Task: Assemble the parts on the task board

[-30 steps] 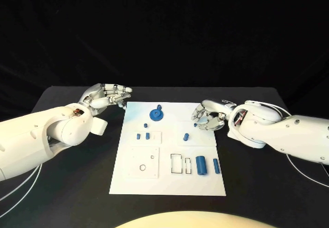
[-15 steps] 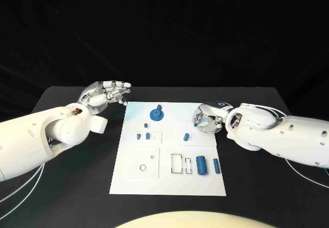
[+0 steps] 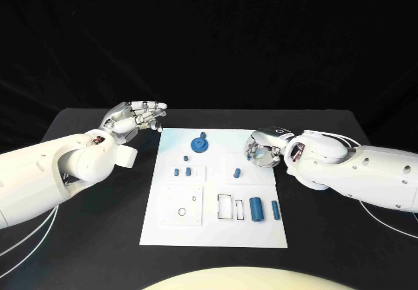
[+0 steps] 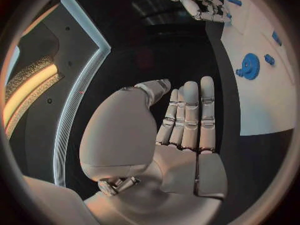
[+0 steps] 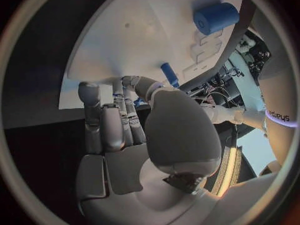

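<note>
The white task board [image 3: 213, 229] lies in the middle of the table. On it are a blue gear [image 3: 199, 144], a few small blue pegs [image 3: 185, 159] [image 3: 236, 174], a thick blue cylinder [image 3: 255, 208] and a thin one [image 3: 274, 209]. My left hand [image 3: 138, 118] hovers off the board's far left corner, fingers partly bent and together, holding nothing [image 4: 181, 130]. My right hand [image 3: 264, 151] hangs over the board's right edge, level with the peg row, palm toward the board [image 5: 137, 35]. Its fingers [image 5: 115, 120] are curled with nothing in them. The thick cylinder [image 5: 215, 17] and a peg [image 5: 169, 74] lie beyond its fingertips.
Black table [image 3: 96, 241] surrounds the board on all sides. Rectangular and round recesses [image 3: 225, 206] sit in the board's near half beside the cylinders. The left wrist view shows the gear [image 4: 250, 66] and the right hand [image 4: 197, 2] across the board.
The right hand has rolled at the wrist and drawn in a little over the board's right edge. The left hand has lifted slightly and edged away from the board corner.
</note>
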Action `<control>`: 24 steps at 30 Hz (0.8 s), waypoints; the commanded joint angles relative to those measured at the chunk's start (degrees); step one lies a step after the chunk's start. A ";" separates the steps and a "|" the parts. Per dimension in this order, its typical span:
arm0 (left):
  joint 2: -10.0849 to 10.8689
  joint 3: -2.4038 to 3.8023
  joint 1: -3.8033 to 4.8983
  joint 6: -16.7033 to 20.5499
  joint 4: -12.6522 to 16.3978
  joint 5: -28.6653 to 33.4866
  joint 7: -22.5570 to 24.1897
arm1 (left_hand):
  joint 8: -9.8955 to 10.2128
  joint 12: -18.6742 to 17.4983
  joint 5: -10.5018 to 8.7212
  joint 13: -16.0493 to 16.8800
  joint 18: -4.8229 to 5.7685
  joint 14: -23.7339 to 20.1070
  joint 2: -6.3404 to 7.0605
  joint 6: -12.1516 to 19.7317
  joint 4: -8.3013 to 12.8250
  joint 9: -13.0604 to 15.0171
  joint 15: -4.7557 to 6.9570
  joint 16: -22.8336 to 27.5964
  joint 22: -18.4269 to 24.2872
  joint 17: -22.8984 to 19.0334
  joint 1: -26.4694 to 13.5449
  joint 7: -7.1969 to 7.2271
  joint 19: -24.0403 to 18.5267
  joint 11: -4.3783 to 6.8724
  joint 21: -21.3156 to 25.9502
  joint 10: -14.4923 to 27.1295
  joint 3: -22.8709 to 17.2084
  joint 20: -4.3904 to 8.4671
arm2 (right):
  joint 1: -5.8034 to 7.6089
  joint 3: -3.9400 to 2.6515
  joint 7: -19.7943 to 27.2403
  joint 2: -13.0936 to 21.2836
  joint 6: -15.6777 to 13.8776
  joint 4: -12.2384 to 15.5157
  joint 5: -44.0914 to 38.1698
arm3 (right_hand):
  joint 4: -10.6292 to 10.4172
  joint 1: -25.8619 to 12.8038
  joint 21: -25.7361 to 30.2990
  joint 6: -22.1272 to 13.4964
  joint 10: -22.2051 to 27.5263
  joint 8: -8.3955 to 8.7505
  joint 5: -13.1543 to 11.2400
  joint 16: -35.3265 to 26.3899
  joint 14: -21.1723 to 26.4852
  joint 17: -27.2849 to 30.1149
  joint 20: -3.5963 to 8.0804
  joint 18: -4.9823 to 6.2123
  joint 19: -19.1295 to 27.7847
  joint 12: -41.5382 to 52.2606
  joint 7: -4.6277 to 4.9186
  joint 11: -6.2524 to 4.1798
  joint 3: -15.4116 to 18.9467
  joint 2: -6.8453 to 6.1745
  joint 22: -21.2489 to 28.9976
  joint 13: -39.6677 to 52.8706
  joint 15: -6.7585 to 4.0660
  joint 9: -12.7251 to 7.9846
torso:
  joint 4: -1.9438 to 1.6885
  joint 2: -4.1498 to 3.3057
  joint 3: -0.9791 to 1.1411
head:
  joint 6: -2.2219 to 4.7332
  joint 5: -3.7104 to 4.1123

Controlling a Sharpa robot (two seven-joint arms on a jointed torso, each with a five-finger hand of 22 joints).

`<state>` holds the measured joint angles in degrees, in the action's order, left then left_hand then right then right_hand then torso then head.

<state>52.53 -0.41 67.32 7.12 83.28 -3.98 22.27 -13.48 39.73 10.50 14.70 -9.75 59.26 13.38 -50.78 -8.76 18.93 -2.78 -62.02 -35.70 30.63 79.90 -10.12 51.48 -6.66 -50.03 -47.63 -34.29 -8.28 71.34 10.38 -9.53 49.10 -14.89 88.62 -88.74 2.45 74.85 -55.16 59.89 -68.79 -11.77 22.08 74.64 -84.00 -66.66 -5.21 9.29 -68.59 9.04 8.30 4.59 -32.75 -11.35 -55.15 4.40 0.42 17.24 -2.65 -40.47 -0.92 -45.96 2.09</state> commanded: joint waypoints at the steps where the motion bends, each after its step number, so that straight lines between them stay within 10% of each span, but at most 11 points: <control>1: -0.11 0.04 0.05 -1.19 0.10 0.69 0.38 | 0.09 -0.23 -0.11 -0.12 -0.79 -0.22 -0.37 -0.04 0.13 -0.03 0.12 0.32 0.10 -0.08 0.09 -0.10 0.05 0.08 0.37 -0.52 0.30 -0.03 | -0.60 0.36 -0.64 -0.34 2.52 -0.08 -0.69 | -0.12 -0.07 -0.36 0.55 -0.55 -0.30 0.10 0.32 -2.54 -0.06 -0.01 -0.87 -0.49 0.30 0.08 -0.16 -0.28 0.51 -0.35 0.15 -0.53 0.19 | 0.00 0.00 -0.01 | -0.02 -0.08; 24: -0.30 0.03 0.05 -1.23 0.13 -1.03 -0.23 | -0.17 -0.56 -0.24 -0.81 -0.80 -0.22 -0.56 -0.63 1.49 0.00 0.26 0.56 0.00 -0.32 1.49 -0.06 0.34 0.14 0.21 -0.94 0.69 0.18 | -1.59 0.37 -4.26 -1.92 4.35 -0.26 -3.38 | -0.30 -0.33 -3.97 0.46 -1.01 -0.97 0.11 1.85 -2.45 -0.82 -0.02 -1.64 -2.31 0.01 -0.07 -0.33 -0.97 0.19 -4.17 0.21 -0.74 1.10 | 0.01 0.01 0.00 | -0.24 -0.23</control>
<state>52.34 -0.41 67.32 6.76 83.28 -4.42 21.87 -13.48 39.44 10.50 13.94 -9.74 59.26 12.80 -51.00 -7.66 18.94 -2.78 -61.78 -35.66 30.39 80.94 -10.33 51.48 -6.44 -49.86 -48.25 -33.68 -8.28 70.88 9.93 -12.67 47.57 -14.51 88.39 -91.31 2.07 74.66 -58.94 60.28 -69.75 -12.44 22.08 76.25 -84.13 -67.49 -5.03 8.37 -70.61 9.44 8.31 4.55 -33.48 -11.01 -59.29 4.64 -0.13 18.32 -2.64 -40.44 -0.93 -46.20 1.81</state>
